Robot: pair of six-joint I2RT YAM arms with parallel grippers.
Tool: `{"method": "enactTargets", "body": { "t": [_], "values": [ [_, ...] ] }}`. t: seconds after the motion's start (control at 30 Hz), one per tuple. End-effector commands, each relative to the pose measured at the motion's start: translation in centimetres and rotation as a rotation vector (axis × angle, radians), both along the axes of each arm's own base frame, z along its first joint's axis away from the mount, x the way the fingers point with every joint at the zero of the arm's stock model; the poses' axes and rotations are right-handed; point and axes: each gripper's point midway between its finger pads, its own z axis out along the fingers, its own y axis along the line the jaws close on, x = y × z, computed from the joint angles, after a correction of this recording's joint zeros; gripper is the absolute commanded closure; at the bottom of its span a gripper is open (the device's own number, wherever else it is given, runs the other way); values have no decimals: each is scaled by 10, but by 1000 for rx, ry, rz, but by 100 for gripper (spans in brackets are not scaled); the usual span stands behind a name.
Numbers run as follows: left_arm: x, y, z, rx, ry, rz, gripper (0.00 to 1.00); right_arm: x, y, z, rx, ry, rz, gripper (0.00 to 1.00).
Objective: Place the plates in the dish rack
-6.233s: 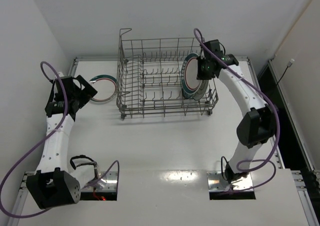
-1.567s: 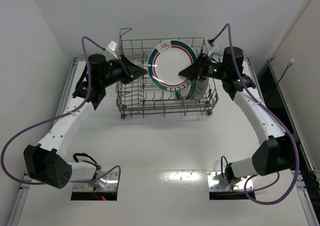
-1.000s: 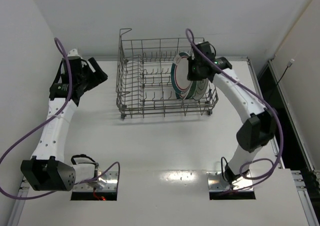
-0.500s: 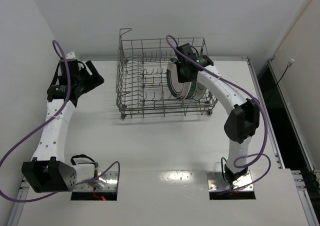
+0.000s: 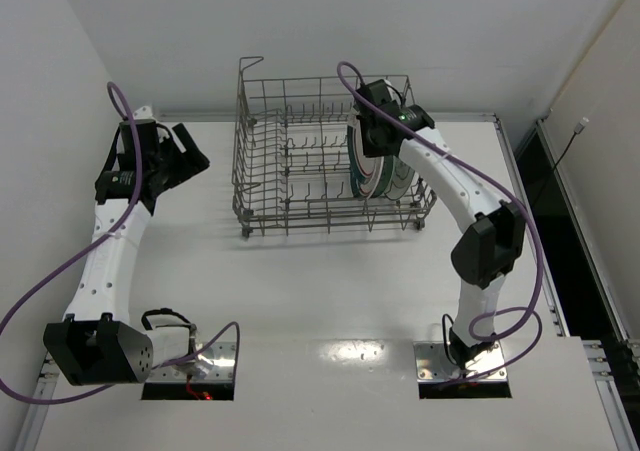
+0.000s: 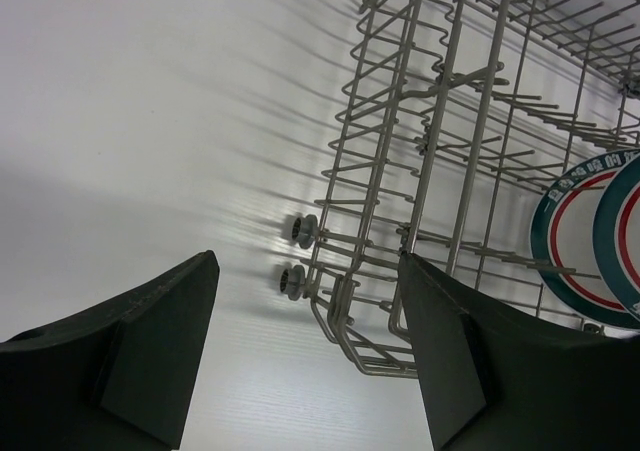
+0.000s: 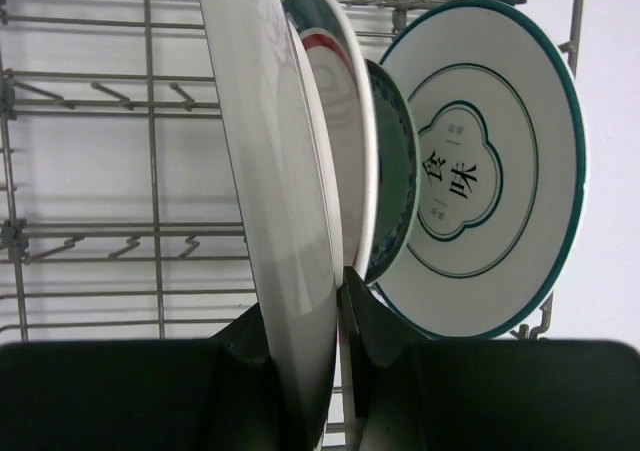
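The dish rack (image 5: 262, 147) of grey wire stands at the back middle of the table. My right gripper (image 5: 364, 149) reaches into its right half and is shut on the rim of a white plate (image 7: 275, 161), which stands on edge among the tines. Right of that plate stand three more plates: one with a red ring (image 7: 345, 121), a smaller blue-green one (image 7: 397, 186) and a large teal-rimmed one (image 7: 480, 171). My left gripper (image 5: 194, 149) hovers left of the rack, open with nothing between its jaws (image 6: 305, 341). It looks at the rack's left end (image 6: 430, 161).
The rack's small wheels (image 6: 300, 231) rest on the white table (image 5: 320, 281). White walls close in on the left and at the back. The left half of the rack holds only bare tines (image 5: 300, 156).
Over the last second my right gripper has carried the plate a little to the left inside the rack and turned it more upright. The left arm has stayed nearly still.
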Motion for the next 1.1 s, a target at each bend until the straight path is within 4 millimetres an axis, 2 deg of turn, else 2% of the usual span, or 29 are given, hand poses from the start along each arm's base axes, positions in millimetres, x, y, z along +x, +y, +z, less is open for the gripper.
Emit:
{"method": "enactTargets", "body": {
  "t": [0.0,0.1,0.2,0.3,0.43,0.53,0.63,0.77,0.83,0.93,0.97,1.07],
  "values": [
    [-1,6,8,16,-29,4,30,9,-12,31,-4,-97,-55,100],
    [-2,6,10,16,-29,4,30,10,-8,20,3,-77,-41,100],
    [-2,6,10,16,-29,4,30,12,1,-3,6,-21,-15,100],
    [-2,6,10,16,-29,4,30,13,13,-17,44,21,18,100],
    [-2,6,10,16,-29,4,30,8,23,-25,71,44,42,100],
    [-2,6,10,16,-29,4,30,4,25,-39,70,80,53,100],
    [-2,6,10,16,-29,4,30,-2,37,-49,119,128,90,100],
    [-2,6,10,16,-29,4,30,-15,53,-59,194,192,148,90],
    [-2,6,10,16,-29,4,30,-24,55,-62,209,234,167,90],
    [-4,6,13,16,-38,4,30,-33,55,-68,211,275,174,90],
    [-4,6,9,16,-29,4,30,-35,54,-71,208,283,173,87],
    [-4,6,9,16,-29,4,30,-38,49,-67,211,288,179,84]
  ]
}}
